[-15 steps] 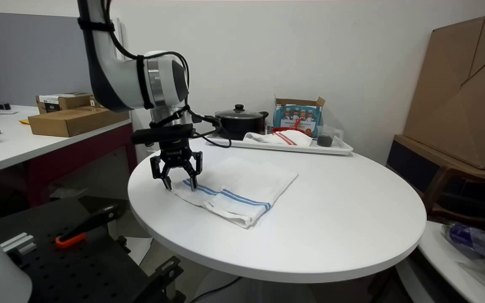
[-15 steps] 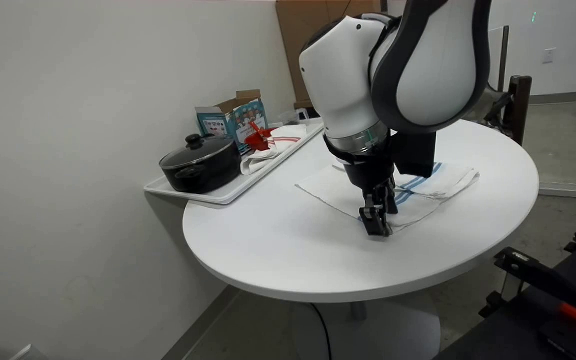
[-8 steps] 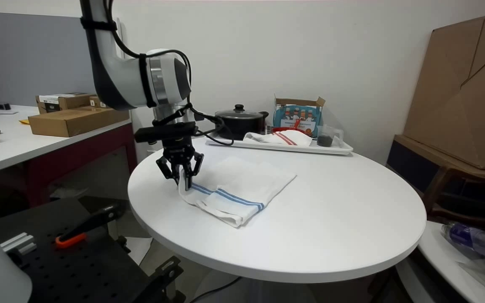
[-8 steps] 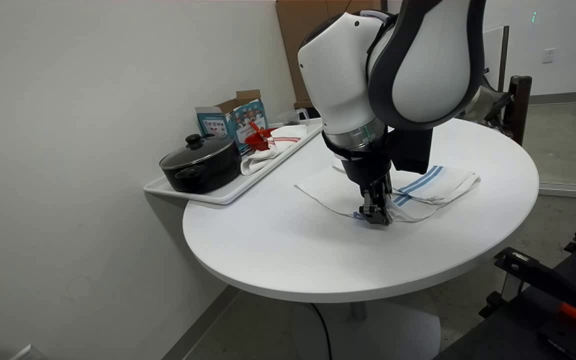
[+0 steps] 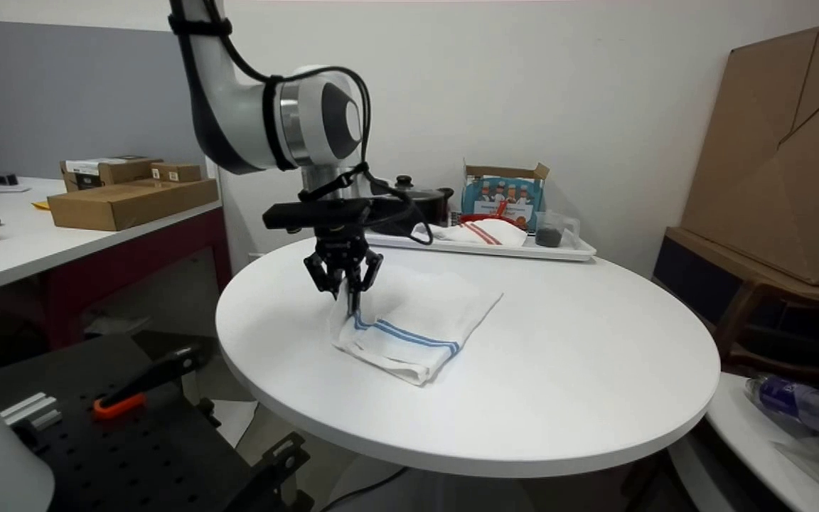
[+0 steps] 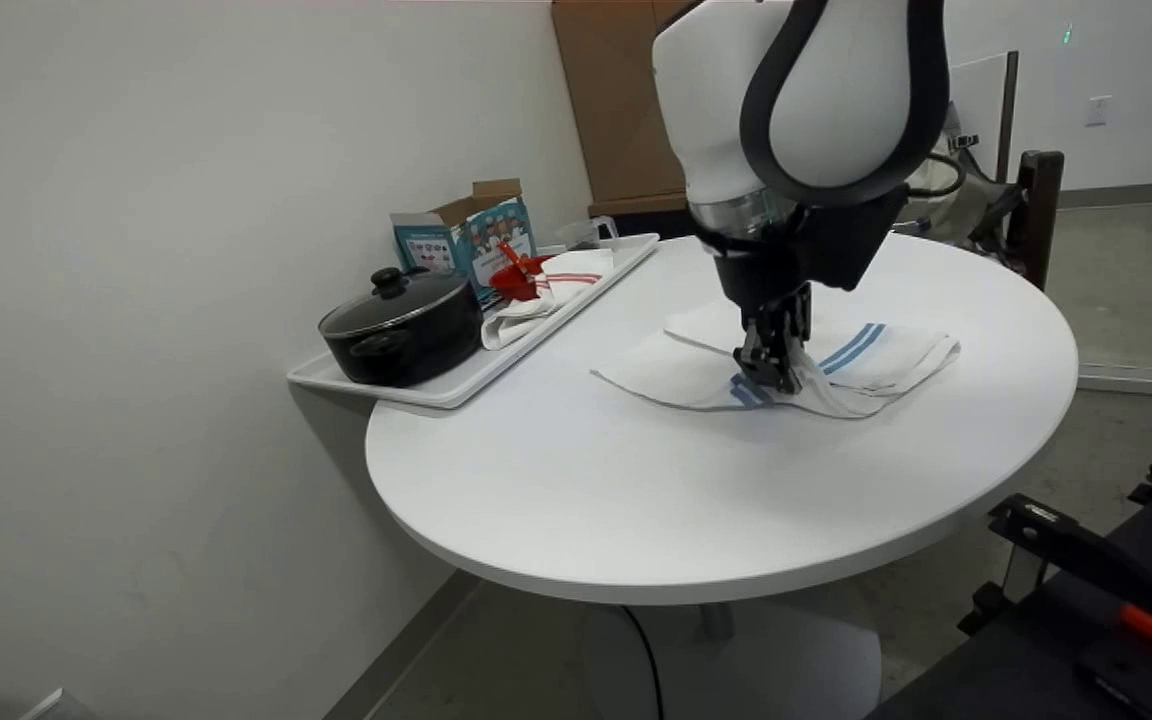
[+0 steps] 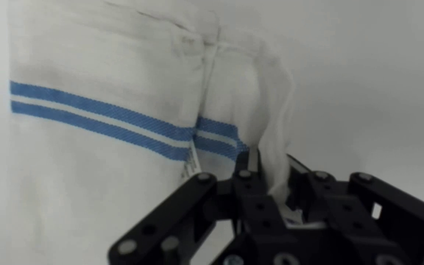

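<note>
Arm (image 5: pixel 239 124) chopped by the top edge, both ext. views, hiding part of the pot (image 5: pixel 434 204) in an ext. view; bottle (image 5: pixel 797 407) cut at R edge; blue box (image 5: pixel 498 193) print too tiny. Wrist cam: gripper (image 7: pixel 274 163) blurry, pinched bit of towel (image 7: pixel 116 121) part-hid btwn its fingers (image 7: pixel 253 162).

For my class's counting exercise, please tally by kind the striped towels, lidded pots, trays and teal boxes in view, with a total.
Towels: 2 (blue-striped towel, pinched in the gripper; red-striped towel)
Black lidded pot: 1
White tray: 1
Open teal box: 1
Total: 5
</note>
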Controlling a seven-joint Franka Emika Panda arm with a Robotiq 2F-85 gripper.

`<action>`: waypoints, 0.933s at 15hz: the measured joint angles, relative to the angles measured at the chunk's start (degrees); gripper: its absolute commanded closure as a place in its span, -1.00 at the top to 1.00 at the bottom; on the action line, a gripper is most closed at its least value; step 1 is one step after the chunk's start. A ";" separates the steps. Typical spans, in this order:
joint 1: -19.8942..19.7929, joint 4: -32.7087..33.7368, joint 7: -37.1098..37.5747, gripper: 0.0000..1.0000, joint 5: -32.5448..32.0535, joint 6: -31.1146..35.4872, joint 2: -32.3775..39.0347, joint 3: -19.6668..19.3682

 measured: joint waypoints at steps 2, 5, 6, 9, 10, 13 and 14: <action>-2.81 0.00 -3.84 -0.89 4.37 0.00 -1.90 -1.14; -5.84 0.07 -7.82 -0.89 8.33 -0.15 -4.77 -2.72; -6.45 0.10 -8.58 -0.89 9.09 -0.28 -5.63 -3.12; -7.67 0.14 -9.83 -0.89 10.87 -0.70 -7.47 -3.89; -7.96 0.13 -9.92 -0.89 11.21 -0.84 -7.81 -4.05; -8.63 0.11 -9.92 -0.89 12.38 -1.58 -8.14 -4.71; -8.99 0.11 -9.93 -0.89 13.18 -1.99 -8.14 -5.00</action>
